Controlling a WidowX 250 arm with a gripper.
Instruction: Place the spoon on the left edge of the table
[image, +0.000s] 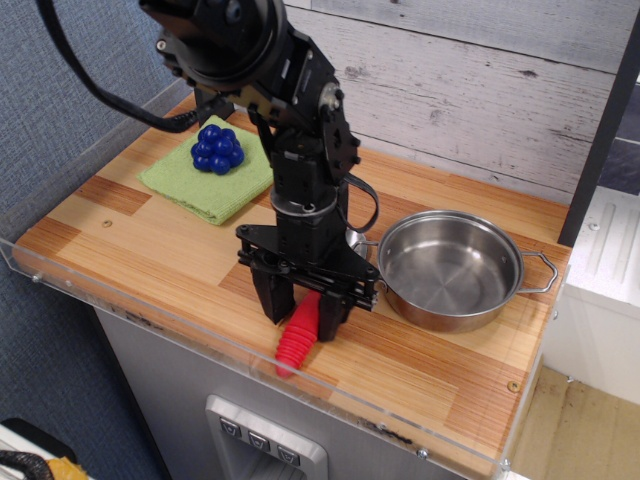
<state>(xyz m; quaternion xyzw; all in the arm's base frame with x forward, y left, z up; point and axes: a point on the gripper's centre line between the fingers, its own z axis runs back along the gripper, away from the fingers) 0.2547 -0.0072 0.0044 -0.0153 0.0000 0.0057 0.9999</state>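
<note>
Straddling spoon (298, 336) handle, gripper (304, 314) pressed low to tabletop (140, 240), fingers narrowly parted, closing for grasp; firm hold unclear. Handle juts below gripper toward front rim; pan (452, 268) beside.

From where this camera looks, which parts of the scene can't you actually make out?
- Spoon: only the red handle and part of the metal bowl show; the gripper covers the rest.
- Whether the fingers already pinch the handle: too close to tell.
- Pan: left handle hidden behind the arm.
- Table: back left corner hidden by the arm.
</note>
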